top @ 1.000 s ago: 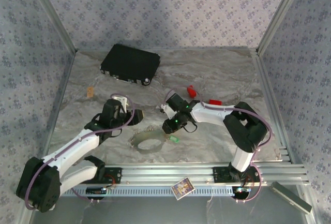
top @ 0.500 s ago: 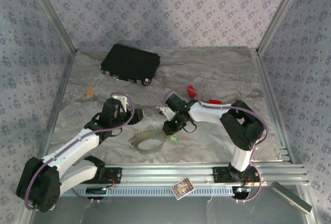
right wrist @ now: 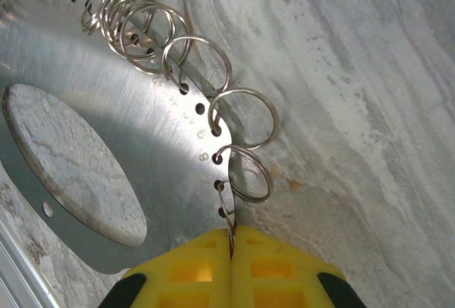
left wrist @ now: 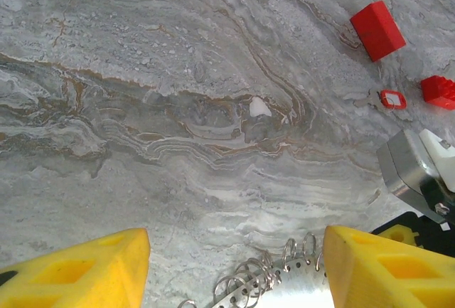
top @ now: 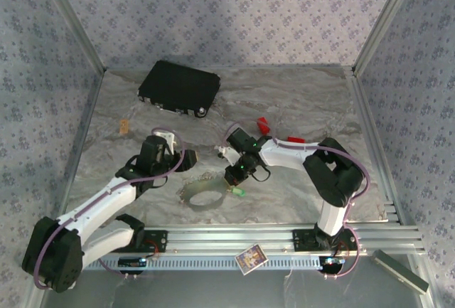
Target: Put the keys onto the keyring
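At the keyring's right rim, the right gripper pinches one thin split ring between yellow fingers pressed together. Just beside that gripper, toward the near right, the green key lies on the table. The red key sits farther back between two red blocks. The left gripper hovers spread by the keyring's left side, so I judge the right arm nearer to both keys
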Robot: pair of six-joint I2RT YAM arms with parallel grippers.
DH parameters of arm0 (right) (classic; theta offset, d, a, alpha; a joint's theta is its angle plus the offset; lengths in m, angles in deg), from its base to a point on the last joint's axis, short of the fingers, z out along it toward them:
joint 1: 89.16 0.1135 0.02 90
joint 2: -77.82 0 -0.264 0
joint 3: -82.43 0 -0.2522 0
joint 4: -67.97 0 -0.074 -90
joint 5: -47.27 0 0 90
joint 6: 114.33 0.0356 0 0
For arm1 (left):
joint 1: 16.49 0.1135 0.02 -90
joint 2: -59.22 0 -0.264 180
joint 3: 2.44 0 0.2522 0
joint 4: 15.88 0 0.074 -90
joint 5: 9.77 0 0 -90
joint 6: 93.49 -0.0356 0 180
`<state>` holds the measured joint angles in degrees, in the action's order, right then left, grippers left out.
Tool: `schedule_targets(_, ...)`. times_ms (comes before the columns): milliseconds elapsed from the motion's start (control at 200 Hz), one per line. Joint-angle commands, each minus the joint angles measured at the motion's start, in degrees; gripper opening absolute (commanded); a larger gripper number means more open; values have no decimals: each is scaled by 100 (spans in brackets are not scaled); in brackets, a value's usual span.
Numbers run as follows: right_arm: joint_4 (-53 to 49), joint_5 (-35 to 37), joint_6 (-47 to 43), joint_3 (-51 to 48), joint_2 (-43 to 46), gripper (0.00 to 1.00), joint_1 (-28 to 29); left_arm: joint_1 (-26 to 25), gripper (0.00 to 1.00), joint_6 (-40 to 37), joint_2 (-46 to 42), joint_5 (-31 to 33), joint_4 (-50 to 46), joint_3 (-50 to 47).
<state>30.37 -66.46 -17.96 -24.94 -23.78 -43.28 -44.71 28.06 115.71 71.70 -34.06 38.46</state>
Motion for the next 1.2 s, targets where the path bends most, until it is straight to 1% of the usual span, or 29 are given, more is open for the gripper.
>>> schedule_targets(0, -271, 145, -364, 144, 326, 0, 62, 28, 65, -134, -217, 61, -92, 178)
schedule_targets(145, -196, 409, -604, 81, 556, 0, 170, 28, 64, -300, -427, 252, -86, 97)
schedule_targets(355, -3, 610, -542, 45, 300, 0, 153, 28, 63, -393, -615, 430, -14, -15)
schedule_targets(535, 25, 556, -551, 89, 80, 0, 144, 28, 63, -449, -657, 515, -67, -7)
schedule_targets(889, -101, 437, -663, 116, 6, 3, 123, 28, 63, -469, -652, 547, -14, -24)
schedule_targets(1194, -260, 386, -733, 247, -162, 10, 170, 28, 63, -472, -666, 561, -14, -24)
